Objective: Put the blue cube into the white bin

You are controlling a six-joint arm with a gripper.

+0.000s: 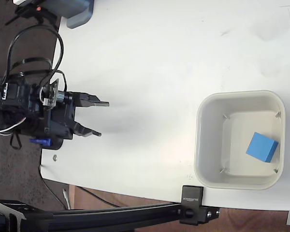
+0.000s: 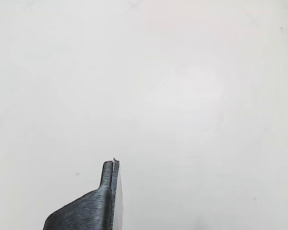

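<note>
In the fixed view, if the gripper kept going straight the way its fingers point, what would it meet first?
The gripper, open and empty, points right across bare white table. The first thing in that line looks to be the near wall of the cream-white square plastic bin, which holds the small bright-blue cube. Height is unclear; it might pass over the rim.

A robot test bench in a lab or workshop is shown. In the fixed view a plain white table (image 1: 159, 63) fills most of the frame. A black metal bar (image 1: 87, 215) with a clamp (image 1: 192, 211) is fixed along the lower edge. At the left edge, a black robot arm (image 1: 24, 104) with loose looped cables (image 1: 34, 46) is mounted. A grey device (image 1: 77, 12) is seen at the upper left.
</note>
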